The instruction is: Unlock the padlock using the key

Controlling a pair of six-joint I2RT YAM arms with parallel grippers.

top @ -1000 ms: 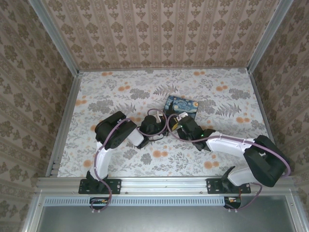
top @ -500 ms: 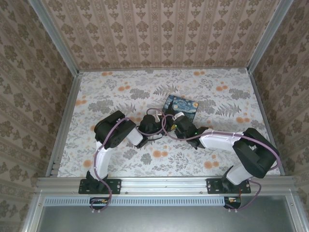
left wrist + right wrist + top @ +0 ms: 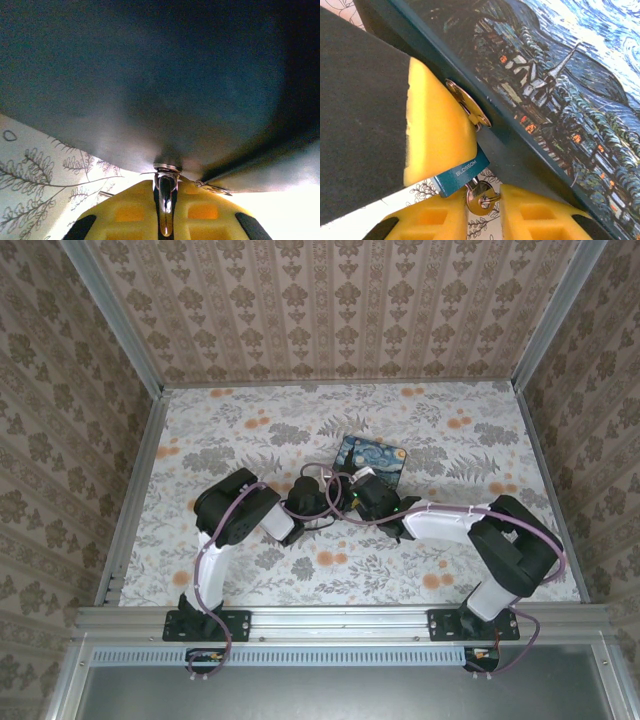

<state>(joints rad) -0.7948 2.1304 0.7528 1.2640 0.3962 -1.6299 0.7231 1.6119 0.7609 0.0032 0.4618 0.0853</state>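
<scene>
— Where was the padlock?
— The padlock (image 3: 461, 174) sat against the dark front edge of the painted box (image 3: 560, 100), just below the box's round metal hasp (image 3: 466, 106). Its teal body carried small lettering, and the floral table (image 3: 250, 430) showed beneath it.
— And the key?
— The key (image 3: 479, 194) was in the bottom of the padlock, its head and a small ring sticking out.
— What had the left gripper got?
— The left gripper (image 3: 166, 196) was clamped tight on the padlock. In its own wrist view a shiny metal piece was pinched between the yellow pads (image 3: 129, 212), under the dark side of the box. From the right wrist, one of its fingers (image 3: 436, 132) covered the top of the padlock and part of the hasp.
— The right one?
— The right gripper (image 3: 483, 212) had its jaws only narrowly apart, one yellow finger on each side of the key's head. I could not tell whether they pinched it or stood just beside it.
— And from above?
— Both grippers met nose to nose at the near-left corner of the box, around the middle of the table
</scene>
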